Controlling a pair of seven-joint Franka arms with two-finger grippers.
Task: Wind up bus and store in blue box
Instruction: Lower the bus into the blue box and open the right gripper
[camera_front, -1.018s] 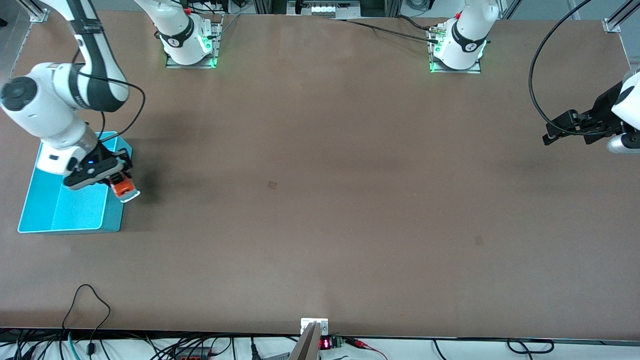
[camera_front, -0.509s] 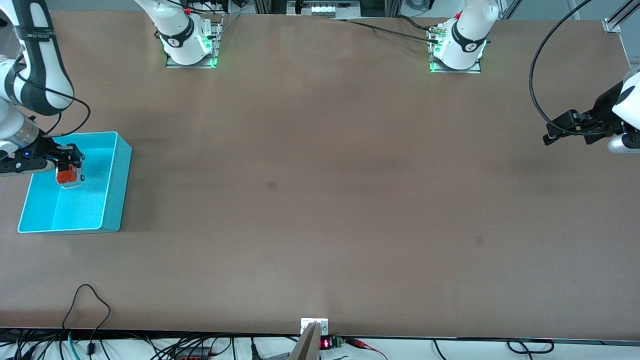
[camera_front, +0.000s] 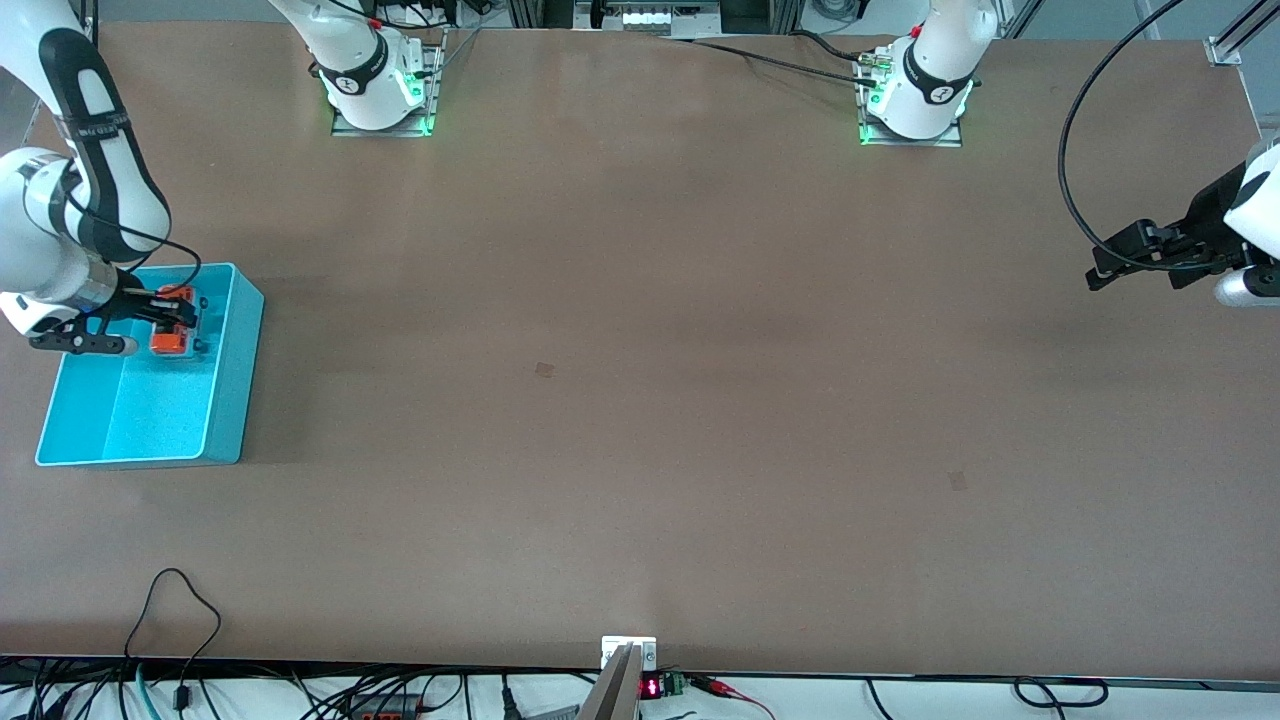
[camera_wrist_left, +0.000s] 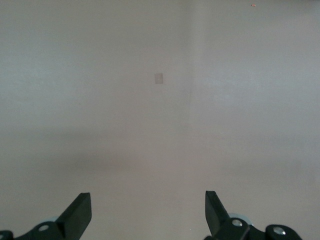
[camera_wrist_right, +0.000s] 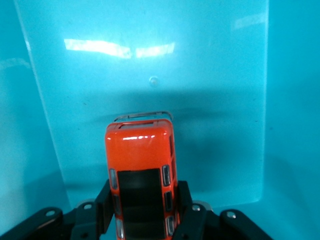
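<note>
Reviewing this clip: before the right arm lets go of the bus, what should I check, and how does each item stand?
1. Bus gripped between the right claw fingers: ok.
2. Bus over the blue box interior, within its walls: ok.
3. Bus resting on the box floor: cannot tell.
4. Box floor under the bus free of other things, by the right wrist view: ok.
5. Left claw open, waiting over bare table at the left arm's end, away from the box: ok.
6. Bus wound up: cannot tell.
</note>
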